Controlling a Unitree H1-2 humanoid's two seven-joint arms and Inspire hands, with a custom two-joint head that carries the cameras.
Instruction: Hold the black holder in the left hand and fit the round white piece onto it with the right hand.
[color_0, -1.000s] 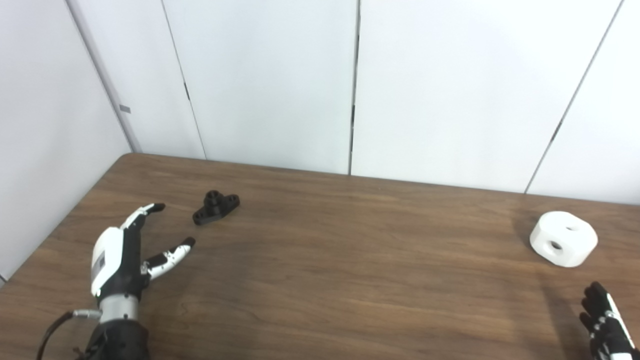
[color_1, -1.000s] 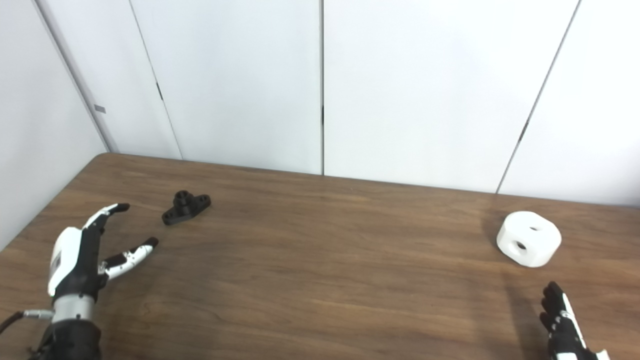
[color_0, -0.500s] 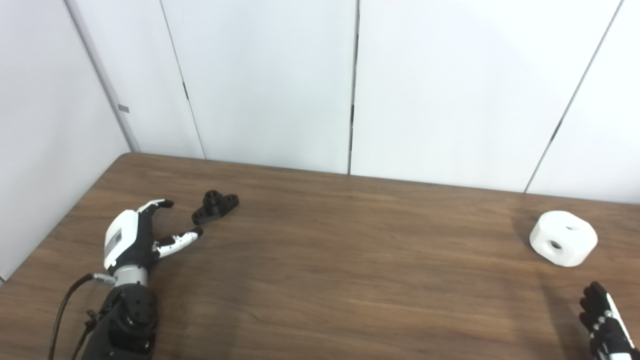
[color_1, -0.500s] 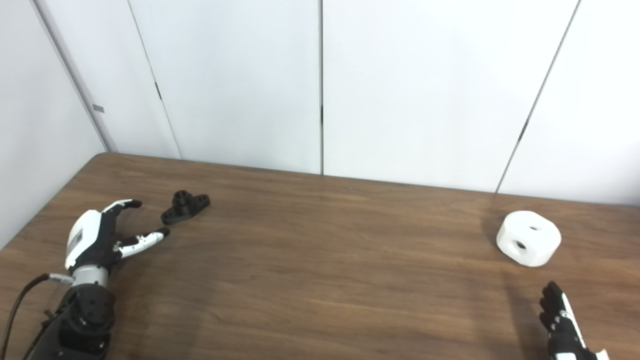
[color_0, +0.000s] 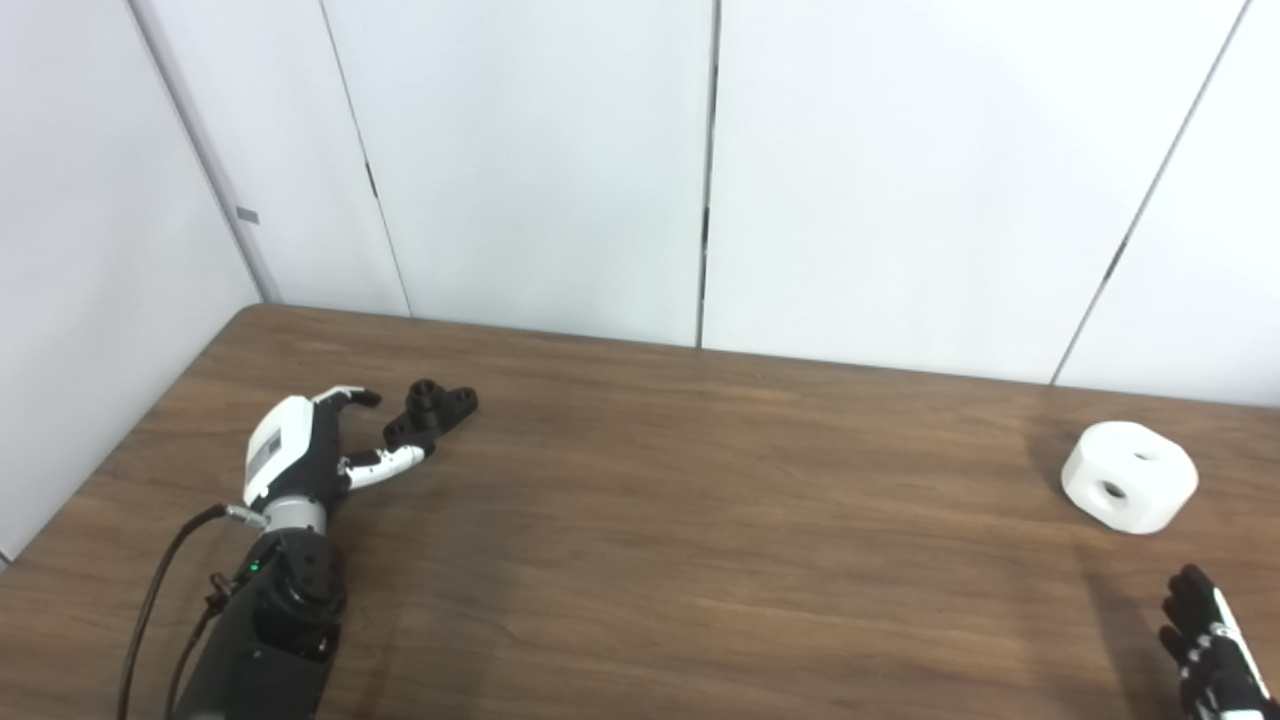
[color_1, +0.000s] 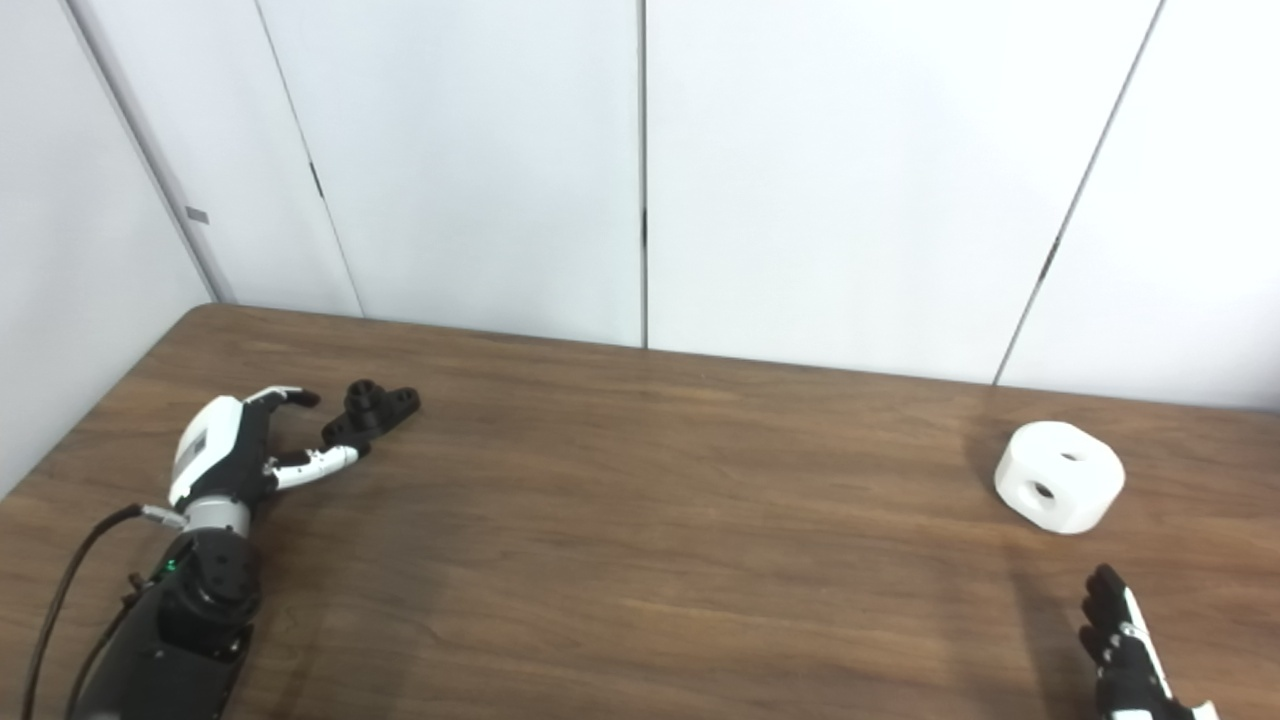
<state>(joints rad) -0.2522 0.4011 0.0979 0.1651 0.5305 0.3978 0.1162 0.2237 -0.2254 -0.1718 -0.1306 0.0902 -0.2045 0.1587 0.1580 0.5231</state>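
Reaching across the tabletop (color_0: 700, 520), the left hand (color_0: 300, 455) has its fingers (color_0: 345, 397) spread wide and holds nothing. The black holder (color_0: 432, 412) sits flat right at the fingertips, between the upper fingers and the thumb, maybe just touching, hard to call. The round white piece (color_0: 1129, 476) lies just beyond the right hand (color_0: 1210, 640), whose fingers look loosely apart, but it's cut off at the corner so can't tell for sure.

Left robot hand (color_0: 305, 452) spread, fingertips beside black holder (color_0: 432, 411)
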